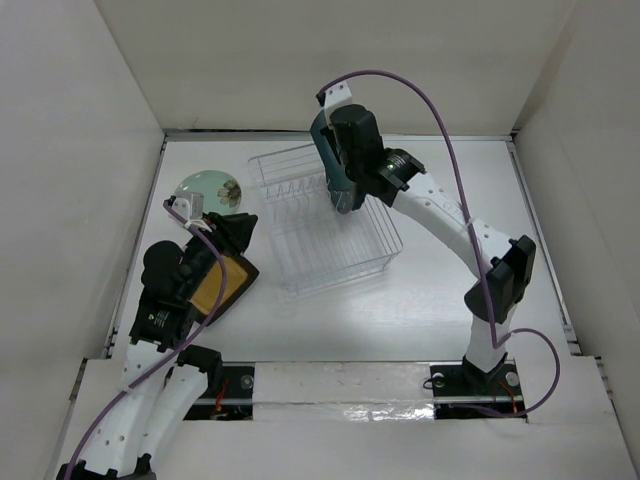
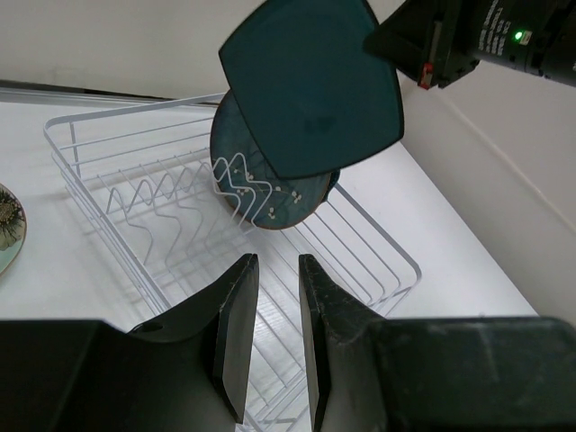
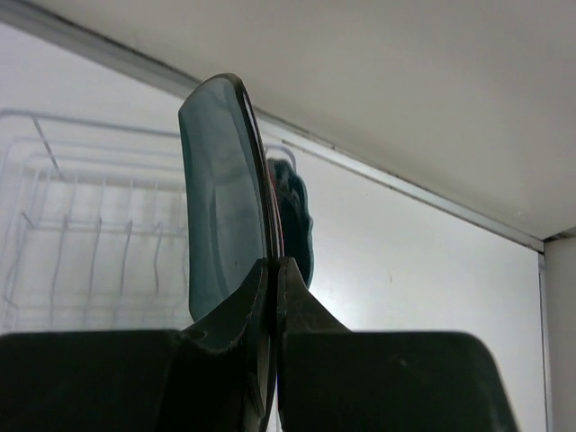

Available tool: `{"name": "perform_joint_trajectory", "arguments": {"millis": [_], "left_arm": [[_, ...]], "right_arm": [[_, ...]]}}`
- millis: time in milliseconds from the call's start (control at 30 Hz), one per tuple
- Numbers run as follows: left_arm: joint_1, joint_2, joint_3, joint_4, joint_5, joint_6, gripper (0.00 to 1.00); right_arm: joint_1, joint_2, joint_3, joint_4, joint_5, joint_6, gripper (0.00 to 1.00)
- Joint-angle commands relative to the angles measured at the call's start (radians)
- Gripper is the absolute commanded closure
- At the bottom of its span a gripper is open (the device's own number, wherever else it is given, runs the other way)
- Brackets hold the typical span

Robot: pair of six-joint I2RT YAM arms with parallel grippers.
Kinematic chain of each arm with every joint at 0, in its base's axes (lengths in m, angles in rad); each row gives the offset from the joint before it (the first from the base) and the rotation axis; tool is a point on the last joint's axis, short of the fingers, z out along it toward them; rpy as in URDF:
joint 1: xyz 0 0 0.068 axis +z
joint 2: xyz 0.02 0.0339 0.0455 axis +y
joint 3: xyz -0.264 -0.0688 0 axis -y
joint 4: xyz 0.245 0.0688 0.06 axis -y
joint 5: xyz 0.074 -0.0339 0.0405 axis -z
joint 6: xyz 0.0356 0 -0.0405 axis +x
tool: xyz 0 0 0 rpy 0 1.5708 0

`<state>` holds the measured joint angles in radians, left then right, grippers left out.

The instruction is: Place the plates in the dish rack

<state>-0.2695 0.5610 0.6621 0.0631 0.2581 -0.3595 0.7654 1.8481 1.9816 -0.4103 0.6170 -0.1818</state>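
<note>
My right gripper (image 1: 338,152) is shut on the rim of a rounded-square dark teal plate (image 2: 310,85) and holds it upright above the clear dish rack (image 1: 320,225). That plate shows edge-on in the right wrist view (image 3: 225,207). A round dark teal plate (image 2: 270,184) stands in the rack's divider slots just below and behind it. My left gripper (image 2: 270,333) is open and empty, pointing at the rack from its left side. A square mustard-yellow plate (image 1: 225,285) lies under the left arm. A round pale green patterned plate (image 1: 205,188) lies left of the rack.
White walls enclose the table on the left, back and right. The rack (image 2: 135,207) stands askew near the middle, its near slots holding nothing. The right arm reaches over the rack's right side.
</note>
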Motion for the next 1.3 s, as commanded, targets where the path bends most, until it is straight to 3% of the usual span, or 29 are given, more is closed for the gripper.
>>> {"name": "perform_joint_trajectory", "arguments": {"millis": [0, 300, 633, 867, 1133, 1267], "left_arm": [[-0.007, -0.004, 0.021, 0.052, 0.01, 0.002, 0.78], [-0.007, -0.001, 0.021, 0.052, 0.012, 0.002, 0.78], [-0.007, -0.001, 0.021, 0.052, 0.013, 0.002, 0.78], [-0.007, -0.001, 0.019, 0.052, 0.013, 0.002, 0.78], [-0.007, 0.002, 0.019, 0.053, 0.017, 0.001, 0.78], [-0.007, -0.001, 0.021, 0.053, 0.018, 0.001, 0.78]], "right_arm": [[-0.011, -0.013, 0.085, 0.004, -0.019, 0.039, 1.0], [-0.047, 0.082, 0.158, -0.108, -0.057, 0.076, 1.0], [-0.057, 0.112, 0.146, -0.097, 0.013, 0.116, 1.0], [-0.057, 0.184, 0.221, -0.177, 0.035, 0.146, 1.0], [-0.025, 0.184, 0.168, -0.197, 0.151, 0.28, 1.0], [-0.025, 0.21, 0.183, -0.215, 0.116, 0.289, 1.0]]}}
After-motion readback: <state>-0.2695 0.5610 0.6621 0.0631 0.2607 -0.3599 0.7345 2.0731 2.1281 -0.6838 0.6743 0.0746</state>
